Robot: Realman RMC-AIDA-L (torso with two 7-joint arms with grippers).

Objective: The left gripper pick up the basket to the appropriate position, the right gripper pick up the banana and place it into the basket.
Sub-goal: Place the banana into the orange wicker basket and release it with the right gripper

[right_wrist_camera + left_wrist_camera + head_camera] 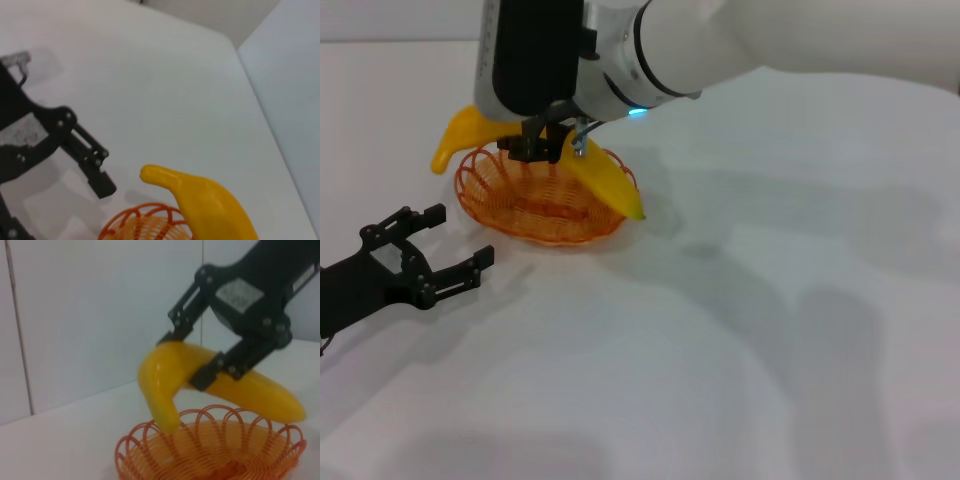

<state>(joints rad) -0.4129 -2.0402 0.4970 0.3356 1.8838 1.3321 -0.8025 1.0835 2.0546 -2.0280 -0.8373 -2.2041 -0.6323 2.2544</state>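
My right gripper [545,140] is shut on the yellow banana [605,180] around its middle and holds it just over the orange wire basket [470,195], which stands on the white table at the back left. The banana's ends stick out past the basket's rim on both sides. The left wrist view shows the banana [170,370] in the claw [192,357] above the basket [210,450]. My left gripper [460,235] is open and empty, in front and to the left of the basket and apart from it. The right wrist view shows the banana [210,200] and the basket's rim [145,222].
The white table [740,330] stretches to the front and right of the basket. The bulky white right arm [740,40] reaches in from the upper right over the basket. A white wall [100,315] stands behind the table.
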